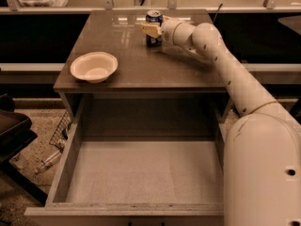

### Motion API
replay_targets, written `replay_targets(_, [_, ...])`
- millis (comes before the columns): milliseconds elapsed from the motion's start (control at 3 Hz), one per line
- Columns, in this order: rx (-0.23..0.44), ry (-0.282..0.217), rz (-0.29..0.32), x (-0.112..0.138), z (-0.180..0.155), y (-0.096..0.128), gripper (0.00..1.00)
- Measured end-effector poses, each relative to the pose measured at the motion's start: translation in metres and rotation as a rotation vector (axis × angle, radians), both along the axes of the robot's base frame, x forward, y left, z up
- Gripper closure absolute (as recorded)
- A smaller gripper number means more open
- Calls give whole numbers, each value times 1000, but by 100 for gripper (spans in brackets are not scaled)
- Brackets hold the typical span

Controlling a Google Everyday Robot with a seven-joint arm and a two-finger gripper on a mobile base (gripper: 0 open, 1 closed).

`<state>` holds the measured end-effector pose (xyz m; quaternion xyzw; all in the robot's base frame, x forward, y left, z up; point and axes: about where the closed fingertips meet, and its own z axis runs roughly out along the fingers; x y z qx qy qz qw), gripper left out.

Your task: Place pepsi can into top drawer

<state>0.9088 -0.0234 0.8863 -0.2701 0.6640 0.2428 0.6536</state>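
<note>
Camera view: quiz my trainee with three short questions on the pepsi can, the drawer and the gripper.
1. True or false: the pepsi can lies inside the top drawer.
2. Fill in: seen in the camera view, the white bowl sits on the cabinet top's ____ side.
3. Where is the gripper? A at the pepsi can, at the cabinet top's back; B over the white bowl; C inside the top drawer.
Key: 1 false; 2 left; 3 A.
</note>
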Motion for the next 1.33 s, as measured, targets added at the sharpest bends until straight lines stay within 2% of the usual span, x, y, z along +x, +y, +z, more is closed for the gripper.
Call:
replay_targets(333, [0, 1, 5, 0, -1, 4, 93])
replay_targets(667, [-4, 0, 11, 1, 1, 8, 100])
replay_targets(1000, [-24, -9, 28, 5, 12, 13, 100])
replay_targets(1333, [-35, -58, 29, -8, 50, 2, 100])
